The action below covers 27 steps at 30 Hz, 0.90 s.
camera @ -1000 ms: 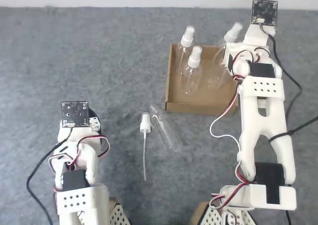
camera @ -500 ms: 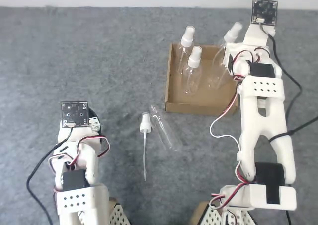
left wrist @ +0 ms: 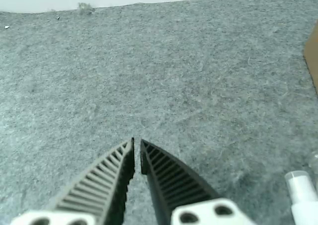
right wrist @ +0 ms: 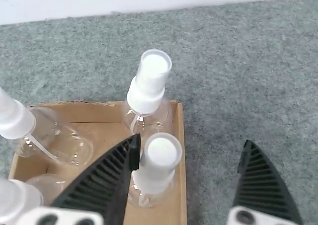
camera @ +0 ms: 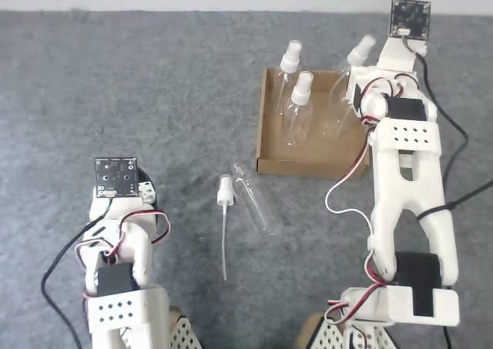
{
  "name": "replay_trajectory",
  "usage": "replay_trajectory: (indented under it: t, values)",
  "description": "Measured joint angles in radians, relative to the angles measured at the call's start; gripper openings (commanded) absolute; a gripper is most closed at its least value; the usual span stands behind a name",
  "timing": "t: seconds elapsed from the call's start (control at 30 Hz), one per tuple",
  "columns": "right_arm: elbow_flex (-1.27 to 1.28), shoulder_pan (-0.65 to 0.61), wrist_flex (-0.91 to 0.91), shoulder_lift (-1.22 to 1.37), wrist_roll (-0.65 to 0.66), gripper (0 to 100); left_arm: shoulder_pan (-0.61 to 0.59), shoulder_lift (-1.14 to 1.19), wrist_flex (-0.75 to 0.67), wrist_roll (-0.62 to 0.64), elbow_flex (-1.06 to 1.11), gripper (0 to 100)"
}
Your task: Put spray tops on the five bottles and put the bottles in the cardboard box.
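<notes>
Four capped bottles (right wrist: 149, 81) in cardboard box (right wrist: 99, 106) under wide-open right gripper (right wrist: 191, 145) — fifth bottle (camera: 258, 203), spray top (camera: 225, 191) loose beside closed left gripper (left wrist: 137, 150).

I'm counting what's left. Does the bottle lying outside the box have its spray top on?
Off. The bottle lies on its side with a bare neck; the spray top lies beside it.

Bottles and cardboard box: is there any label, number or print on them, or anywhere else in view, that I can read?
No readable text anywhere.
The bottles are clear and unlabelled, the spray tops are plain white, and the cardboard box shows no print.
The camera boards on the arms: any marks on them are too small to read.
</notes>
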Motion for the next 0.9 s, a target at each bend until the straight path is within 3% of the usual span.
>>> replay_trajectory:
  t: [0.7, 0.9]
  values:
    - [0.000, -0.058, 0.046, -0.144, -0.002, 27.1, 0.000, 0.000, 0.000, 0.000, 0.000, 1]
    - [-0.020, -0.061, 0.212, -0.304, -0.002, 27.1, 0.000, 0.000, 0.000, 0.000, 0.000, 1]
